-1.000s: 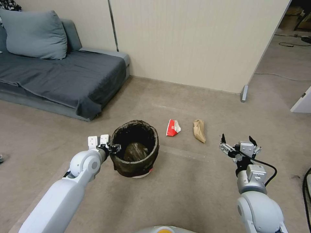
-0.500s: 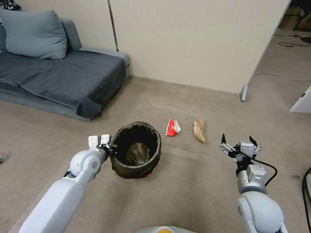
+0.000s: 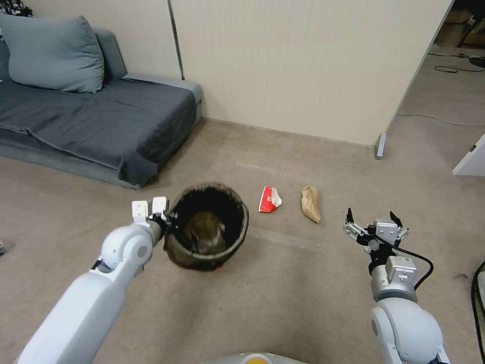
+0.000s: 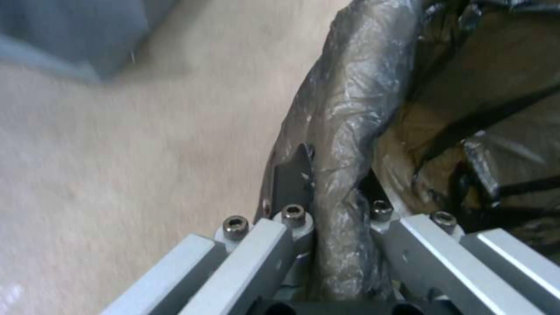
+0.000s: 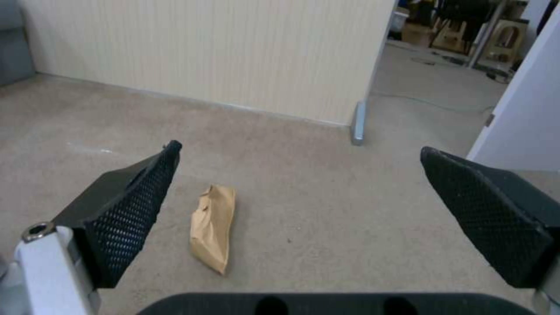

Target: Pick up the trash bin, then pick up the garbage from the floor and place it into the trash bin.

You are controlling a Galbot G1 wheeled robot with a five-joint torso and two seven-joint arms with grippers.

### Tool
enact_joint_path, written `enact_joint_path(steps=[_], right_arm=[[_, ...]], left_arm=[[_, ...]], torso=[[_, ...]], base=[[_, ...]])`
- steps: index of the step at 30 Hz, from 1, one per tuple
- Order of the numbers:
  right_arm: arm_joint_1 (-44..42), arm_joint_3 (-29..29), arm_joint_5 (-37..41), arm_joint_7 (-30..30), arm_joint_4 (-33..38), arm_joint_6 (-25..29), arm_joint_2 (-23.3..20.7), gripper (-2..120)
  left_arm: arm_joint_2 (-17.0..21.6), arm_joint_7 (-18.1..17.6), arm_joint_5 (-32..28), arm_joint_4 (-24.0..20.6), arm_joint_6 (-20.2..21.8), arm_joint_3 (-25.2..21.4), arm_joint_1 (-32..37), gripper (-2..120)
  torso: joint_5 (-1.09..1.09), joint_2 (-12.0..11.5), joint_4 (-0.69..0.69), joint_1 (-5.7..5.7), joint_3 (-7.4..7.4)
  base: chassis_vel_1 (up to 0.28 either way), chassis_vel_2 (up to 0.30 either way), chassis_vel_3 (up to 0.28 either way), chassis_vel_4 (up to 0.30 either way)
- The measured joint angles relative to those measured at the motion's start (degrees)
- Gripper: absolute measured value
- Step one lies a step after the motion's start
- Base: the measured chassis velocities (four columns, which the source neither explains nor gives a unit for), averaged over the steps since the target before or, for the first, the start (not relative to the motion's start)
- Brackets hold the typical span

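The trash bin (image 3: 207, 227), lined with a dark bag, hangs tilted above the floor (image 3: 283, 293). My left gripper (image 3: 169, 222) is shut on its near-left rim; the left wrist view shows the bag-covered rim (image 4: 341, 144) pinched between the fingers (image 4: 292, 179). Only the bag liner lies inside the bin. On the carpet beyond it lie a red-and-white crushed cup (image 3: 269, 199) and a brown paper bag (image 3: 310, 203). My right gripper (image 3: 372, 226) hovers open, near side of the paper bag (image 5: 213, 225) and to its right, nothing between its pads.
A grey sofa (image 3: 96, 116) with a cushion stands at the far left. A beige partition wall (image 3: 303, 65) runs behind the litter, ending in a metal foot (image 3: 381, 145). A black cable (image 3: 477, 298) lies at the right edge.
The left arm has lifted the trash bin off the carpet and tilted it slightly left and toward me. The right arm stayed almost still.
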Motion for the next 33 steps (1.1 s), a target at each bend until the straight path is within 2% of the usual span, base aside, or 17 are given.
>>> enact_joint_path(steps=[3,4,5,8,9,11,13,16,17,19,25,33], right_arm=[[0.1,0.0,0.0,0.0,0.0,-0.1,0.1,100],[0.1,-0.1,0.0,0.0,0.0,-0.1,0.1,100],[0.1,-0.1,0.0,0.0,0.0,-0.1,0.1,100],[0.2,-0.1,0.0,0.0,0.0,-0.3,0.1,100],[0.2,-0.1,0.0,0.0,0.0,-0.3,0.1,100],[0.2,-0.1,0.0,0.0,0.1,-0.3,0.0,100],[0.1,-0.1,-0.1,0.0,0.2,-0.3,0.0,100],[-0.2,0.0,-0.3,0.0,0.5,-0.3,0.1,100],[-0.2,0.0,-0.3,0.0,0.5,-0.3,0.1,100],[-0.7,0.3,-0.4,-0.3,0.9,-0.2,0.1,100],[-1.4,1.0,-1.8,-0.5,1.5,0.0,0.2,100],[-1.5,0.9,-1.8,-0.5,1.7,0.3,0.3,100]], left_arm=[[1.0,0.1,-0.5,-2.6,0.0,-1.3,0.2,1],[1.8,0.2,-0.7,-4.9,0.0,-2.5,0.6,1],[1.8,0.2,-0.7,-4.9,0.0,-2.5,0.6,1],[3.4,0.4,-1.0,-10.5,0.0,-4.9,2.1,1],[3.4,0.4,-1.0,-10.5,0.0,-4.9,2.1,1],[4.2,0.7,-0.1,-14.9,0.0,-6.6,3.7,1],[4.4,0.8,0.5,-16.4,0.0,-7.2,4.2,1],[4.3,0.9,2.4,-22.0,0.0,-9.6,7.3,1],[4.3,0.9,2.4,-22.0,0.0,-9.6,7.3,1],[3.4,1.2,4.2,-25.0,0.0,-11.7,10.4,1],[0.4,1.3,6.3,-28.5,0.0,-15.2,14.0,1],[0.0,1.3,7.0,-28.2,0.0,-15.9,14.0,1]], torso=[[-0.01,0.0,0.01,0.00,0.00],[-0.01,0.0,0.01,0.00,0.00],[-0.01,0.0,0.01,0.00,0.00],[-0.01,0.0,0.01,0.00,0.00],[-0.01,0.0,0.01,0.00,0.00],[0.00,0.0,0.00,0.00,0.00],[-0.01,0.0,0.01,0.00,0.00],[0.00,0.0,-0.01,0.00,-0.01],[0.00,0.0,-0.01,0.00,-0.01],[0.00,0.0,0.01,-0.01,-0.01],[0.00,0.0,0.01,0.00,-0.01],[-0.01,0.0,0.00,0.00,-0.01]], base=[[0.000,0.000,0.000,0.000],[0.000,0.000,0.000,0.000],[0.000,0.000,0.000,0.000],[0.000,0.000,0.000,0.000],[0.000,0.000,0.000,0.000],[0.000,0.000,0.000,0.000],[0.000,0.000,0.000,0.000],[0.000,0.000,0.000,0.000],[0.000,0.000,0.000,0.000],[0.000,0.000,0.000,0.000],[0.000,0.000,0.000,0.000],[0.000,0.000,0.000,0.000]])
